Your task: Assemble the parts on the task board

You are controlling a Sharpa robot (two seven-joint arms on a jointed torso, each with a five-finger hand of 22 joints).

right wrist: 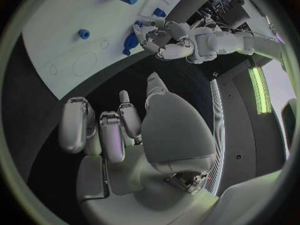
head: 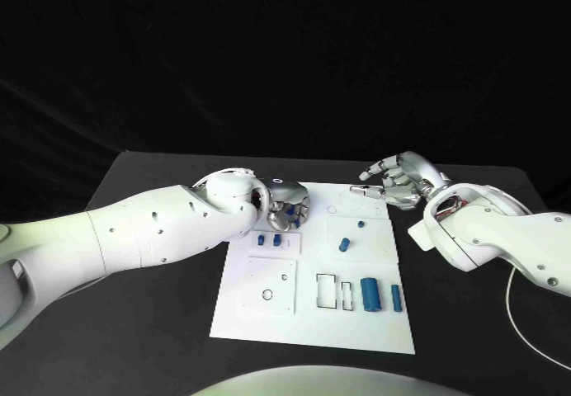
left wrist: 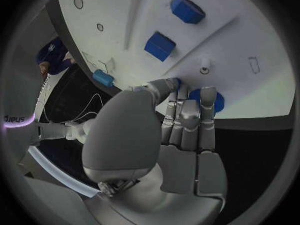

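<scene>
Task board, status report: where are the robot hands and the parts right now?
Left robot hand down at the task board's far edge, fingers on a blue round part. Right robot hand open, off the far right corner. Other blue parts lie loose. Nothing in the way.

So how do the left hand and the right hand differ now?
The left hand is over the board, fingers curled around a blue part; the right hand is beside the board's far corner, fingers apart, holding nothing. Both are silver.
</scene>
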